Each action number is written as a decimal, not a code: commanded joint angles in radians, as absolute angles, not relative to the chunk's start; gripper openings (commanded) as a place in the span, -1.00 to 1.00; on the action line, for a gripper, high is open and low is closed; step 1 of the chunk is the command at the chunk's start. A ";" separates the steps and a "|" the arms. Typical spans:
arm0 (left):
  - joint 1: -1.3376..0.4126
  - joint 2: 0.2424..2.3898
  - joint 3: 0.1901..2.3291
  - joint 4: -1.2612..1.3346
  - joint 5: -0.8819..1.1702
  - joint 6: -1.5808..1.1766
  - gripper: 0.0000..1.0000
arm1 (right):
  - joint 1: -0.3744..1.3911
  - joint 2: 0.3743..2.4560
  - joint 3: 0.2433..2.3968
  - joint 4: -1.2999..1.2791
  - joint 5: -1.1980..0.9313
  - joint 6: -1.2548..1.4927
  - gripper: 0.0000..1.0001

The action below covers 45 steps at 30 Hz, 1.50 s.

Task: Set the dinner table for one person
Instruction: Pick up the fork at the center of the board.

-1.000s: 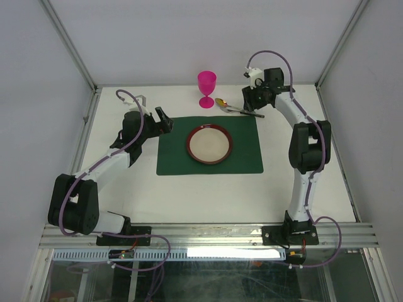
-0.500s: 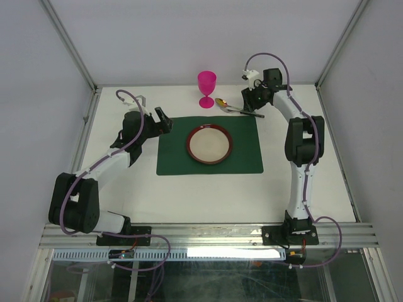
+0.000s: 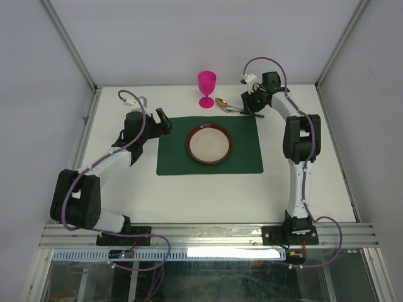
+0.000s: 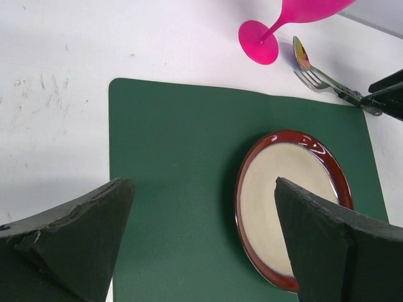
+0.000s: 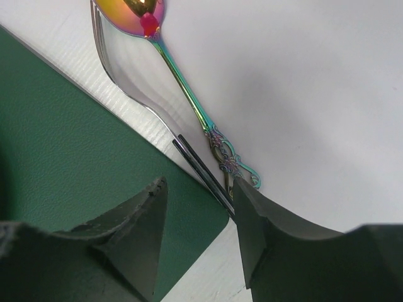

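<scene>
Upper right, top view | right claw (image 5: pixel 199 184) lowered over fork (image 4: pixel 308 77) handle, part-open, empty | left claw (image 4: pixel 203 189) wide | fork pick next

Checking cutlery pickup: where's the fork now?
Top view, far right: fork lies on the table beside the spoon, just past the placemat's far edge, right of the goblet, handle at the right gripper.
</scene>
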<state>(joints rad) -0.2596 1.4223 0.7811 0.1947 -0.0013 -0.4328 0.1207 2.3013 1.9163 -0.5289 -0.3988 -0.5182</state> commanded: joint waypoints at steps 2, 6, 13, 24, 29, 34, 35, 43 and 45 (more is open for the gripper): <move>-0.246 1.463 0.823 0.248 -0.016 -0.420 0.98 | 0.115 2.305 1.973 -0.486 -0.439 -0.532 -0.02; -0.244 1.468 0.828 0.249 -0.011 -0.423 0.98 | 0.114 2.309 1.972 -0.484 -0.432 -0.534 -0.02; -0.244 1.471 0.828 0.249 -0.013 -0.423 0.98 | 0.115 2.314 1.976 -0.475 -0.437 -0.532 -0.02; -0.242 1.474 0.826 0.249 -0.014 -0.427 0.98 | 0.116 2.331 1.978 -0.471 -0.440 -0.531 -0.02; -0.242 1.474 0.822 0.253 -0.015 -0.431 0.98 | 0.116 2.345 1.983 -0.463 -0.442 -0.532 -0.03; -0.242 1.479 0.826 0.253 -0.020 -0.428 0.98 | 0.115 2.361 1.985 -0.453 -0.445 -0.529 -0.03; -0.242 1.481 0.827 0.254 -0.018 -0.428 0.98 | 0.115 2.364 1.984 -0.452 -0.447 -0.529 -0.04; -0.241 1.491 0.828 0.255 -0.016 -0.434 0.98 | 0.116 2.376 1.968 -0.435 -0.442 -0.528 -0.07; -0.241 1.492 0.828 0.255 -0.017 -0.434 0.98 | 0.116 2.374 1.960 -0.429 -0.440 -0.528 -0.11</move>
<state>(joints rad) -0.2531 1.4902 0.7910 0.2031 -0.0013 -0.4332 0.1192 2.3718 1.9362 -0.4889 -0.4278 -0.5186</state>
